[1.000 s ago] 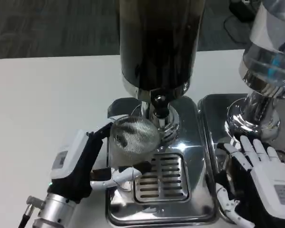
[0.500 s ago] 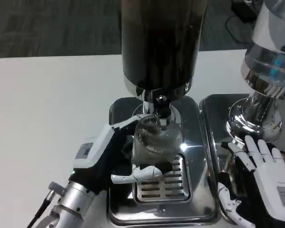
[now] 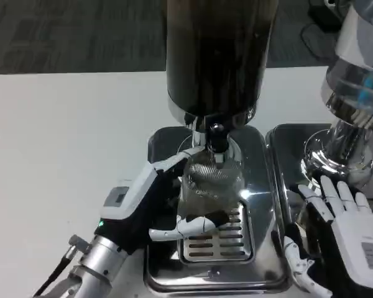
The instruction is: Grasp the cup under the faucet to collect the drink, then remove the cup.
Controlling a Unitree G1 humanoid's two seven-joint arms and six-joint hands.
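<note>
Two robot hands in frame. Left robot hand [image 3: 154,205] is wrapping the cup [image 3: 210,180] at centre frame, fingers curling round its lower wall from the left side, one white fingertip showing across the front. Right robot hand [image 3: 347,231], lower right, is lying spread with nothing in it, over the second tray [image 3: 287,149].

Cup is sitting directly beneath the faucet [image 3: 216,138] of the dark dispenser [image 3: 219,56], above the slotted drip grate [image 3: 214,234]. Can't tell whether it's touching the grate or hovering just off it.

Step in hand, my read: positioning done, filling pending. No liquid visibly flowing. To do it well: be keeping the rim centred under the spout and the cup upright, holding steady until filled, then pulling out low and level toward the bottom of the frame so the rim is clearing the spout.

Materials: cup is looking clear and ribbed or dimpled, likely thin plastic, so squeezing lightly. Drip tray [image 3: 158,149] is polished metal, mirror-bright, rounded corners. Table [image 3: 68,136] is flat matte white.
</note>
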